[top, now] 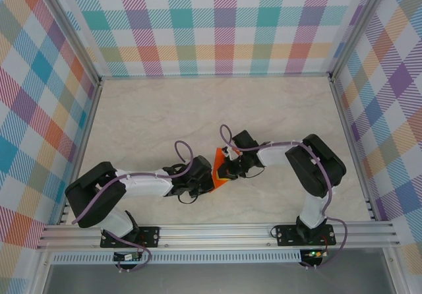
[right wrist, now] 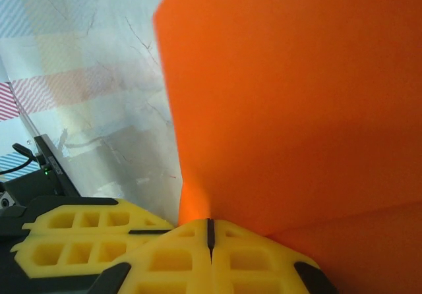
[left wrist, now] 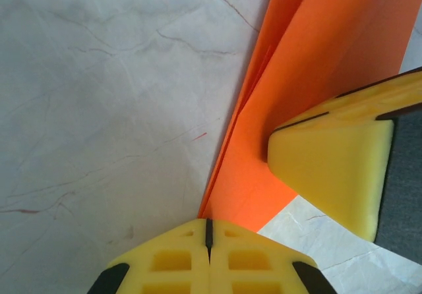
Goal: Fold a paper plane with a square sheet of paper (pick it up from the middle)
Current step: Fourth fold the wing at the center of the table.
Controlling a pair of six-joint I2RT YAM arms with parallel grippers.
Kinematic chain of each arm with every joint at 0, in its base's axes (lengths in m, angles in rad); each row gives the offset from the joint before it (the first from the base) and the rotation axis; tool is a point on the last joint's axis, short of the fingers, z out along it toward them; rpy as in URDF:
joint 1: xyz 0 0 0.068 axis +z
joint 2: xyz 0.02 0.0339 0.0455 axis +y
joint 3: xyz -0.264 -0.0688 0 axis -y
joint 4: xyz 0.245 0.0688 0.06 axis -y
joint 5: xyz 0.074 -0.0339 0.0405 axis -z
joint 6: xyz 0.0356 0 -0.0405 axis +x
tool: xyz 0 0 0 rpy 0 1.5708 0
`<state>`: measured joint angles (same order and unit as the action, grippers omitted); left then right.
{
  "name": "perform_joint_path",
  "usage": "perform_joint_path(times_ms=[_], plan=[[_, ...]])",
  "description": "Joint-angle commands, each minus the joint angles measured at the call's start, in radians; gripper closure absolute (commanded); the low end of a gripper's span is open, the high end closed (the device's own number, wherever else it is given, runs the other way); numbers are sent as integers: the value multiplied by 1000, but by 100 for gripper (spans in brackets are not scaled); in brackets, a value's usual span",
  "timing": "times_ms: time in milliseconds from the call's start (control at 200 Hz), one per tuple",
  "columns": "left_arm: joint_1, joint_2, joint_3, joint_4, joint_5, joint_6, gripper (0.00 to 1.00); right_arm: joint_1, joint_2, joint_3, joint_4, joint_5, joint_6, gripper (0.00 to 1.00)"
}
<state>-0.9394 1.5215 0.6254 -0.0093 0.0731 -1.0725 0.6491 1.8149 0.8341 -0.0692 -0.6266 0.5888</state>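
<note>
While pinching the creased square sheet of paper (top: 218,174) between the two arms near mid-table, left gripper (left wrist: 208,225) and right gripper (right wrist: 210,225) both clamped shut on it, hold tension even, avoid twisting, and sharpen the crease gently.

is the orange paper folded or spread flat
Folded: the orange paper shows layered edges along a crease in the left wrist view.

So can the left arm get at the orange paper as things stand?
Probably yes: the left arm has its jaws shut at a corner of the orange paper, apparently pinching it. The right arm has its jaws on the same sheet close alongside, so room is tight.
</note>
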Motion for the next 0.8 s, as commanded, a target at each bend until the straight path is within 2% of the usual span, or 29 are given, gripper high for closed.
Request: perform_joint_path(times_ms=[0, 335, 550, 795], plan=[[6, 13, 2, -100, -18, 22, 100, 4, 24, 29, -4, 4, -27, 98], [19, -51, 9, 45, -12, 62, 100, 6, 36, 31, -73, 84, -35, 98], [22, 0, 7, 46, -5, 54, 100, 11, 35, 37, -98, 113, -49, 98], [21, 28, 5, -3, -9, 51, 100, 23, 13, 45, -82, 87, -63, 98]])
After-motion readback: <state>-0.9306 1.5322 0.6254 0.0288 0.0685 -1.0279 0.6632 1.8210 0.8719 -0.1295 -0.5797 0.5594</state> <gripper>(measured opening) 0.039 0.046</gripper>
